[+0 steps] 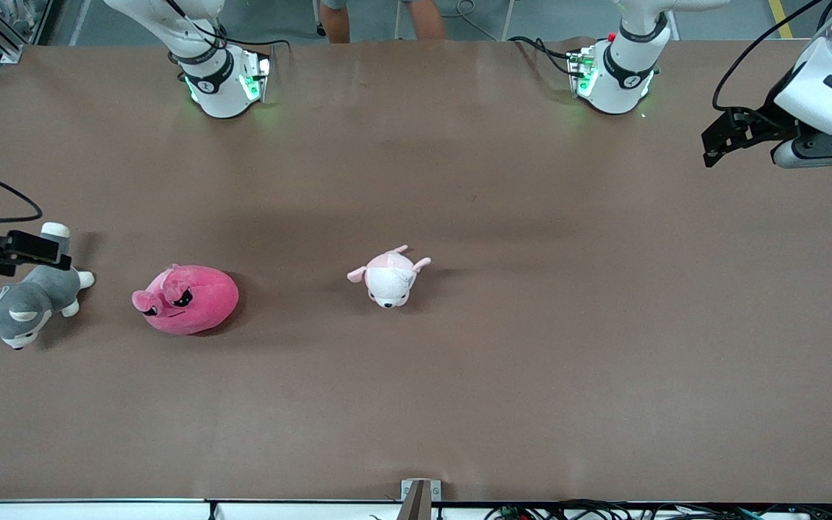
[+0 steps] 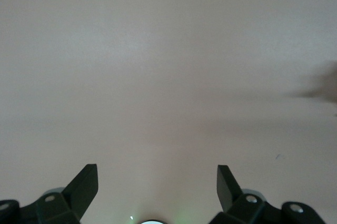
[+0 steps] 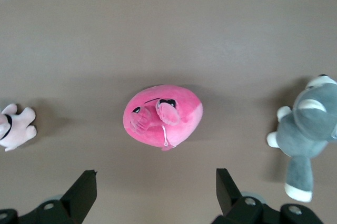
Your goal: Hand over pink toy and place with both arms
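Note:
The pink toy (image 1: 188,298), a round hot-pink plush with black angry eyes, lies on the brown table (image 1: 531,361) toward the right arm's end. It also shows in the right wrist view (image 3: 163,116), ahead of the open fingers and apart from them. My right gripper (image 1: 29,247) (image 3: 156,179) is open and empty, up in the air over the grey-and-white plush dog (image 1: 22,303). My left gripper (image 1: 712,148) (image 2: 158,174) is open and empty, raised over bare table at the left arm's end.
The grey-and-white dog (image 3: 308,132) lies beside the pink toy at the table's right-arm end. A small pale pink-and-white plush (image 1: 389,276) (image 3: 15,126) lies near the table's middle. The two arm bases (image 1: 224,79) (image 1: 614,76) stand along the back edge.

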`<action>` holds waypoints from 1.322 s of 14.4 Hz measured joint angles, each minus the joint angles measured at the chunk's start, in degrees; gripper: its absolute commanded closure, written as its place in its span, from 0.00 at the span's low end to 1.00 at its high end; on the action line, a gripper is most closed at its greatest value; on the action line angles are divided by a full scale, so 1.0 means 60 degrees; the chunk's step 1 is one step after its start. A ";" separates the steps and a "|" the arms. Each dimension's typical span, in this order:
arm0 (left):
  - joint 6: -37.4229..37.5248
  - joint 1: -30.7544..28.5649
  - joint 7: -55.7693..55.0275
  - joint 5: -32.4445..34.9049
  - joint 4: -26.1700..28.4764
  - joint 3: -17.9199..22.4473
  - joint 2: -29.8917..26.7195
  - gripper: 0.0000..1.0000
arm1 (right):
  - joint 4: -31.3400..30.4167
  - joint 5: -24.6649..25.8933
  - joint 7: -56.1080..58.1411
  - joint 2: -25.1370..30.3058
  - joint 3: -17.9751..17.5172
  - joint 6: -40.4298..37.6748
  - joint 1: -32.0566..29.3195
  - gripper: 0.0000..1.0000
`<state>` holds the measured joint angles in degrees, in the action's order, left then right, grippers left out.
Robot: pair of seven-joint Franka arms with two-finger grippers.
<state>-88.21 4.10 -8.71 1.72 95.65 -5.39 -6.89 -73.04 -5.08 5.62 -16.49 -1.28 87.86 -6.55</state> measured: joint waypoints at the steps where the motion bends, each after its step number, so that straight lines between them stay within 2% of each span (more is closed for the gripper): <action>1: 0.0001 -0.0037 0.0225 0.0000 0.0001 0.0003 0.0000 0.01 | 0.0003 0.0137 -0.0115 0.0190 0.0001 0.0000 0.0003 0.00; 8: 0.0000 -0.0118 0.0539 0.0000 -0.0041 0.0013 0.0003 0.00 | -0.0188 0.0317 -0.0217 0.1475 0.0025 -0.0035 0.0001 0.00; 16: -0.0002 -0.0261 0.0546 0.0000 -0.0384 0.0030 0.0157 0.00 | -0.3003 0.0663 -0.0231 0.3278 0.0007 0.0925 0.0005 0.00; 19: -0.0002 -0.0279 0.0546 0.0000 -0.0457 0.0034 0.0166 0.00 | -0.3607 0.0665 -0.0271 0.3751 0.0008 0.1004 0.0005 0.00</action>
<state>-88.22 2.43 -5.43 1.72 92.91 -5.19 -5.90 -94.69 -1.09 4.00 6.02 -1.23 93.88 -6.52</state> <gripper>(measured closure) 0.000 0.000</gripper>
